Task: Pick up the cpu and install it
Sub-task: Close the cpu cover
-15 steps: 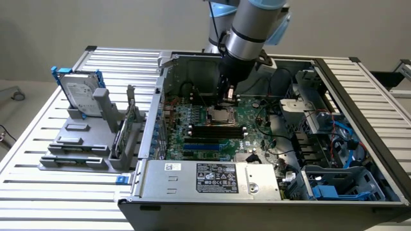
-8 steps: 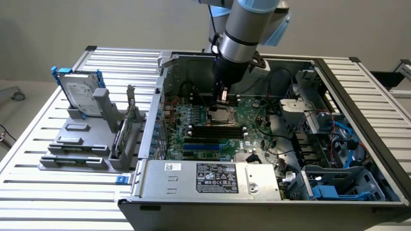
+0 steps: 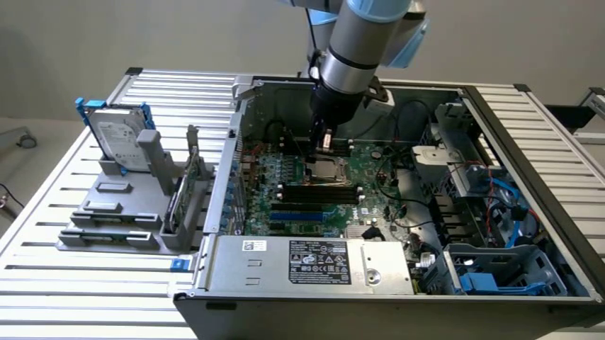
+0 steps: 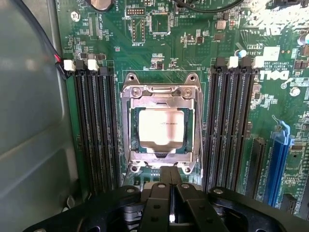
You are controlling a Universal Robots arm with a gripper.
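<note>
There it is: the cpu [image 4: 161,126] lies flat inside the socket [image 4: 126,145], its silvery top facing up at me and the socket's metal frame running all round its edges. In the exterior view the cpu [image 3: 327,168] sits near the middle of the frame, on the green motherboard [image 3: 378,184], right under my wrist.

My fingers [image 4: 158,200] are pressed together tip against tip, with nothing between them. They hang just over the socket's near edge, clear of the chip.

Long black memory slots [image 4: 94,130] flank the socket, one bank on each side. A blue slot [image 4: 277,159] stands beyond one of those banks.

Further out, the board lies in the open computer case [image 3: 529,142], which takes up the centre and right of the exterior frame. The grey power supply [image 3: 312,261] runs along the case's lower edge.

Over on the left of the exterior frame is the slatted worktop [image 3: 57,205]. A grey fixture [image 3: 113,212] on it carries the upright silver hard drive [image 3: 121,134] with its blue bracket, well apart from me.
</note>
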